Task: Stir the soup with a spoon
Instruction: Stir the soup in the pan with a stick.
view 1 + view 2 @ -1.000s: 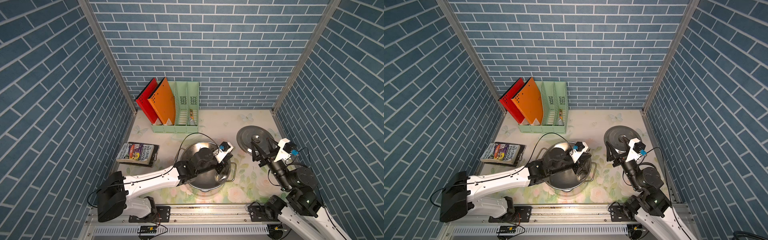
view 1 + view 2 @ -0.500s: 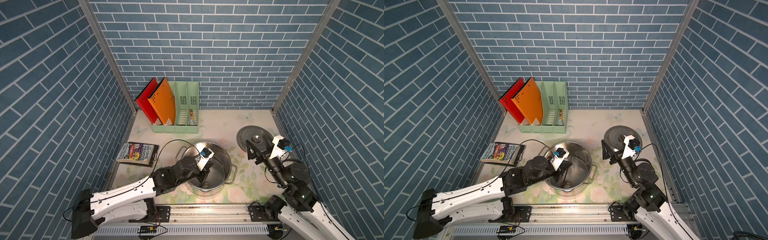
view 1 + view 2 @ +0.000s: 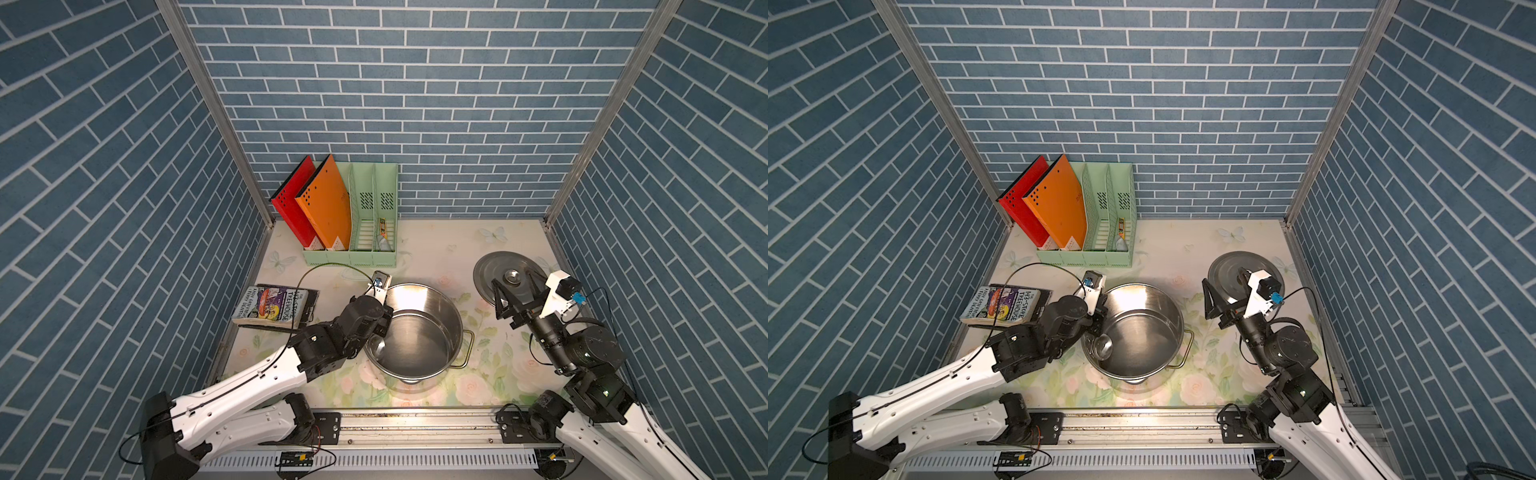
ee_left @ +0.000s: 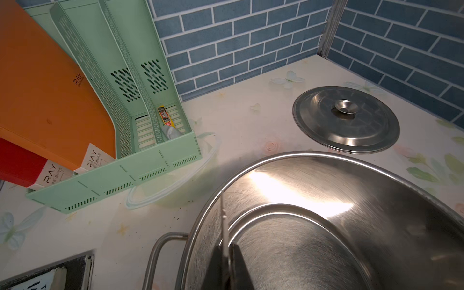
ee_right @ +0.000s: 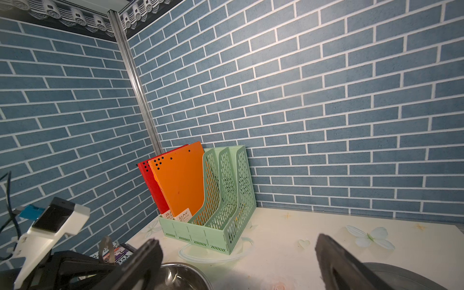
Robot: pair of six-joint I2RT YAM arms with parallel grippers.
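Left wrist view: the left gripper point(image 4: 226, 248) is pinching the spoon point(image 4: 225, 223) by its thin handle, jaws pressed together on it, just inside the rim of the pot point(image 4: 326, 160). In both top views the spoon's small bowl is sitting low in the pot, close to the wall facing the left edge of the counter point(image 3: 436, 249). The pot is standing near the middle of the front edge. The right gripper point(image 3: 517, 300) is hovering over the lid point(image 3: 486, 270) by the right edge, jaws spread wide and gripping nothing.

- The file rack point(image 3: 353, 258) stands behind the pot point(image 3: 415, 299).
- The lid point(image 3: 487, 272) lies right-behind the pot, apart.
- The book point(image 3: 272, 307) lies left of it.
- The spoon point(image 3: 1102, 345) is inside, by the left wall.
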